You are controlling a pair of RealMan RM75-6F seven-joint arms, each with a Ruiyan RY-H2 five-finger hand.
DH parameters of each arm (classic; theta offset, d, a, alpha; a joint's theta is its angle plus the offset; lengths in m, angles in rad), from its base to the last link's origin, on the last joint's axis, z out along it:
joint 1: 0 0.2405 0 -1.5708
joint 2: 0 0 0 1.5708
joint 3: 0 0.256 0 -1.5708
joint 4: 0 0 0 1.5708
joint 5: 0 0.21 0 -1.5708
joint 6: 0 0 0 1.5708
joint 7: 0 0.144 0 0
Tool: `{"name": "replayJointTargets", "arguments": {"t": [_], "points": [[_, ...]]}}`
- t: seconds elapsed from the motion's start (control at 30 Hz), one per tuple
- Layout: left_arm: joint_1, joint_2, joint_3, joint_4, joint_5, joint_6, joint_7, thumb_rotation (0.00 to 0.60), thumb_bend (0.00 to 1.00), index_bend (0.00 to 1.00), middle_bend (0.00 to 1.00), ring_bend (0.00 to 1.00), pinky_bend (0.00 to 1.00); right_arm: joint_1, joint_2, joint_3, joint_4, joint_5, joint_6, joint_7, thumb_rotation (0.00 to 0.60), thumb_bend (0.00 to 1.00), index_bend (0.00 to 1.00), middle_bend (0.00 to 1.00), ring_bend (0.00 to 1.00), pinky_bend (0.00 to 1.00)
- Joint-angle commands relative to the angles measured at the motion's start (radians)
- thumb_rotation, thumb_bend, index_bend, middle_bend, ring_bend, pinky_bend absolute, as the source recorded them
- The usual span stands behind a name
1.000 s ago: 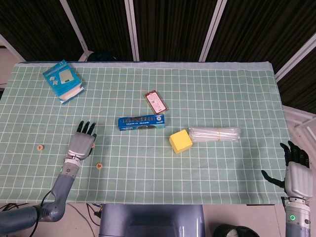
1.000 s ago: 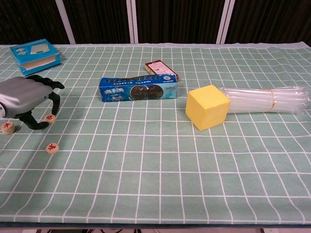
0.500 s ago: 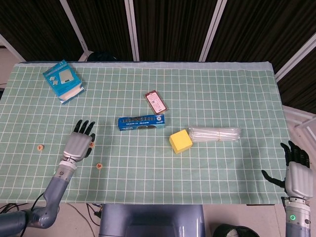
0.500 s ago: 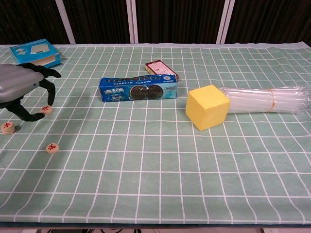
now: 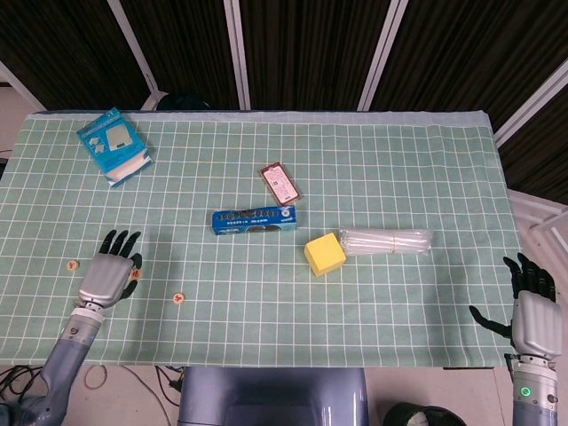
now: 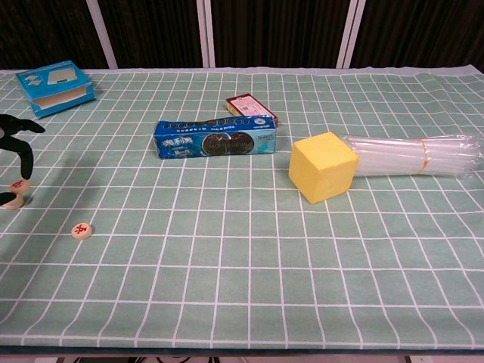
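My left hand [image 5: 108,275] hovers over the table's front left and pinches a small wooden disc with a red mark [image 5: 134,274] at its inner side. In the chest view only dark fingertips [image 6: 26,159] show at the left edge, with that disc [image 6: 19,185] under them. A second disc [image 5: 73,264] lies just left of the hand, and a third disc [image 5: 178,298] lies to its right. My right hand [image 5: 532,312] hangs off the table's right front corner with its fingers spread and nothing in them.
A blue box [image 5: 111,146] lies at the back left. Mid-table are a red packet [image 5: 280,183], a blue cookie pack [image 5: 254,219], a yellow cube [image 5: 325,254] and a bundle of clear straws [image 5: 386,241]. A green checked cloth [image 5: 266,328] covers the table.
My left hand has lifted one disc off the cloth and carried it leftward, toward the disc at the far left. The right hand has not moved.
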Motion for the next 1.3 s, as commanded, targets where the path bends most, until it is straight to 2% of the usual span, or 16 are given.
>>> {"name": "replayJointTargets", "arguments": {"t": [0.03,0.5,1.3], "points": [[0.008,-0.001,-0.001,0.016,0.013,0.003,-0.01,0.6,0.31,0.5,0.07,0.0,0.0,0.0,0.0,0.001,0.0,0.0,0.002,0.0,0.6,0.27,0.12,0.05,0.01,0.0],[0.023,-0.03,-0.024,0.069,-0.02,-0.022,0.03,0.6,0.31,0.5,0.07,0.0,0.0,-0.001,0.002,0.001,-0.002,0.003,-0.002,0.003,0.6,0.27,0.12,0.05,0.01,0.0],[0.034,-0.043,-0.042,0.095,-0.018,-0.038,0.047,0.6,0.31,0.5,0.07,0.0,0.0,-0.001,0.001,0.002,-0.002,0.007,0.0,0.001,0.6,0.27,0.12,0.05,0.01,0.0]]}}
